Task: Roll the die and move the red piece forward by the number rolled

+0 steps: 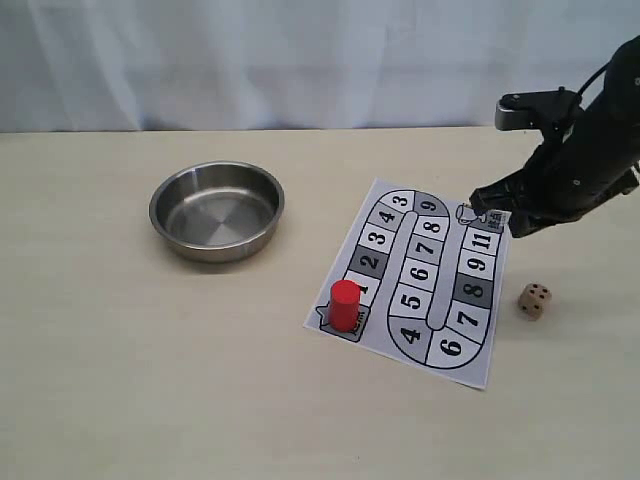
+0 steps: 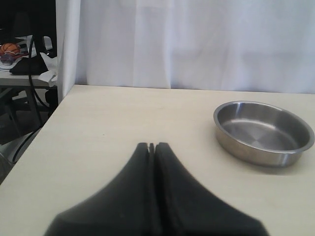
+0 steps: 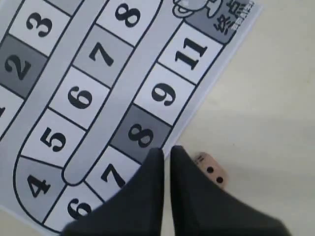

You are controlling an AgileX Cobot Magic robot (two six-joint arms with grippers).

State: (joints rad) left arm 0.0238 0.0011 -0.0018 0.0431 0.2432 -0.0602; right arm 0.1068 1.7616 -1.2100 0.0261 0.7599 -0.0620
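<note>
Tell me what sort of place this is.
Probably a lab or test bench, not a home: a plain pale table backed by a white curtain, holding only a paper game board, a steel bowl, a red piece and a die, with a cluttered desk beyond the curtain's edge.

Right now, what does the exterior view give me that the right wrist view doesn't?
Only the exterior view shows the red piece standing at the board's start corner beside square 1, the empty steel bowl off to the left, and the whole board.

Both views show the right end effector, its fingers nearly closed with a thin gap, holding nothing, over the board's edge by squares 7 and 8.

Both show the die lying on the table just off the board's edge near squares 7 and 8.
</note>
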